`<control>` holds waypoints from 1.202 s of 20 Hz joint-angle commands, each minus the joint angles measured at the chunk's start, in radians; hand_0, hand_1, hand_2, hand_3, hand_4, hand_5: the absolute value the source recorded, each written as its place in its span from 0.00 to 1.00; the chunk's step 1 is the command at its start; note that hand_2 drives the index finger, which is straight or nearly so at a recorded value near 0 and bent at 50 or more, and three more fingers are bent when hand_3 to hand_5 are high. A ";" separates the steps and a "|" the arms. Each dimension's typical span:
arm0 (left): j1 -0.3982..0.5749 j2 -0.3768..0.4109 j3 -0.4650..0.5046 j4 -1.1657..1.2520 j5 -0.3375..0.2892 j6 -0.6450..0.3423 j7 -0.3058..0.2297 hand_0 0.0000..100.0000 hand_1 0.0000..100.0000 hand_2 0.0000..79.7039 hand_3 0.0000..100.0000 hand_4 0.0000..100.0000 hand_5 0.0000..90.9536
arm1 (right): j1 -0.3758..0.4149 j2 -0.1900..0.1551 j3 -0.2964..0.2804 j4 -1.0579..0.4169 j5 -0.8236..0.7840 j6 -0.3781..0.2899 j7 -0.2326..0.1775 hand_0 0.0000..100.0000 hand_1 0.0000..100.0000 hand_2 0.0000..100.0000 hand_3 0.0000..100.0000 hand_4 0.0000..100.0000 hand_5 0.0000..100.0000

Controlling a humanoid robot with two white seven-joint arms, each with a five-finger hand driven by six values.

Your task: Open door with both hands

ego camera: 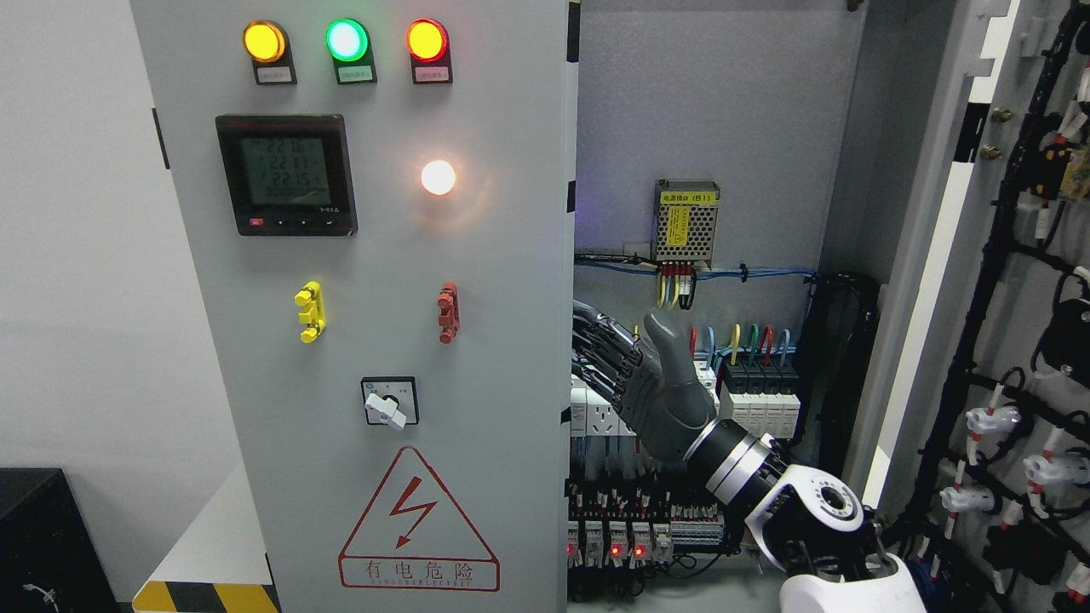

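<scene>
Right hand (634, 375) reaches up from the lower right, fingers (596, 345) reaching behind the left door's (383, 340) inner edge. Right door (979, 298) is swung wide open, cabinet wiring (732, 272) showing.

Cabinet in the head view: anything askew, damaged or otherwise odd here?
Nothing damaged or spilled. The right door is swung open, the left door closed, and the right hand has its fingers at that door's inner edge.

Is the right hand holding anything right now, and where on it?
The right hand has its fingers at the inner edge of the left door; whether they actually grip it cannot be told. The right door is already open.
</scene>
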 commanded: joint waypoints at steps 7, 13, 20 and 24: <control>0.012 0.000 0.000 0.000 0.000 0.000 0.000 0.00 0.00 0.00 0.00 0.00 0.00 | -0.031 0.024 -0.033 0.061 -0.039 0.004 0.086 0.00 0.00 0.00 0.00 0.00 0.00; 0.012 0.000 0.000 0.000 0.000 0.000 0.000 0.00 0.00 0.00 0.00 0.00 0.00 | -0.034 0.023 -0.043 0.083 -0.039 0.004 0.092 0.00 0.00 0.00 0.00 0.00 0.00; 0.012 0.000 0.001 0.000 0.000 0.000 0.000 0.00 0.00 0.00 0.00 0.00 0.00 | -0.039 0.021 -0.045 0.086 -0.038 0.004 0.155 0.00 0.00 0.00 0.00 0.00 0.00; 0.012 0.000 0.000 0.000 0.000 0.000 0.000 0.00 0.00 0.00 0.00 0.00 0.00 | -0.040 0.017 -0.046 0.086 -0.039 0.004 0.160 0.00 0.00 0.00 0.00 0.00 0.00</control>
